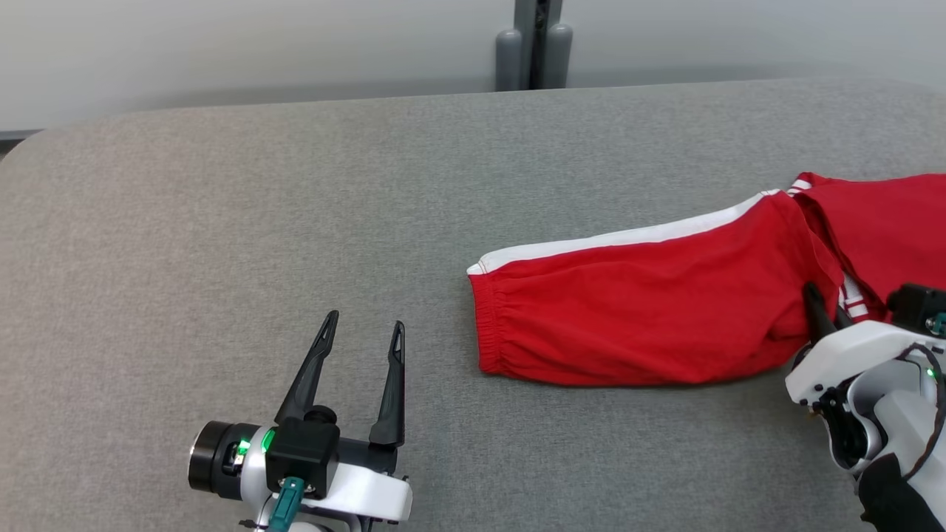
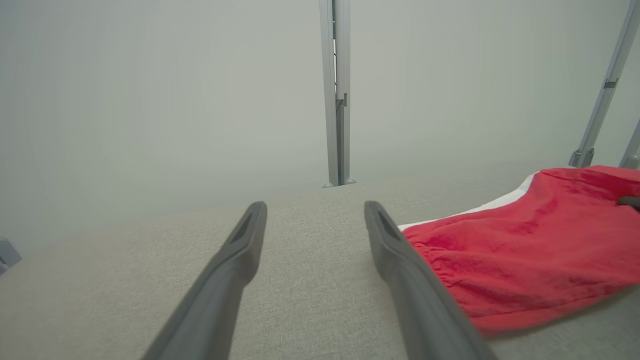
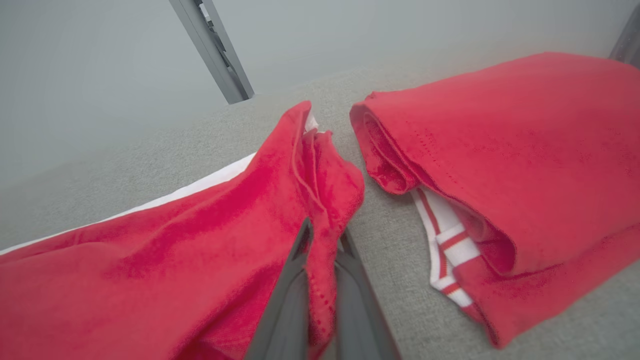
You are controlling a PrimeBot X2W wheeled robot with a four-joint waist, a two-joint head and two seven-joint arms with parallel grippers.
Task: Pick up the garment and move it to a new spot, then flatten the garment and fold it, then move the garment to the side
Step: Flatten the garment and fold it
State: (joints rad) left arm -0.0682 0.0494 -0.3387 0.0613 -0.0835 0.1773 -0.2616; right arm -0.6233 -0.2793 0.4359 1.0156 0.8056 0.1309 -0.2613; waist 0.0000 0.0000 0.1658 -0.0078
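Note:
The garment (image 1: 650,310) is red with a white side stripe and lies on the right half of the grey table (image 1: 295,222). One leg stretches left, ending in a gathered cuff. The right wrist view shows red cloth of the garment (image 3: 200,225) pinched between the two fingers of my right gripper (image 3: 322,240), which is shut on it, beside a folded part with a striped band (image 3: 450,245). In the head view my right gripper (image 1: 824,314) is at the leg's right end. My left gripper (image 1: 366,325) is open over bare table, left of the cuff. The cuff (image 2: 430,250) lies just right of my left gripper (image 2: 315,210).
A grey post (image 1: 536,44) stands behind the table's far edge against a pale wall. The table's rounded far-left corner (image 1: 44,140) is in view. Bare grey surface spreads left of the garment.

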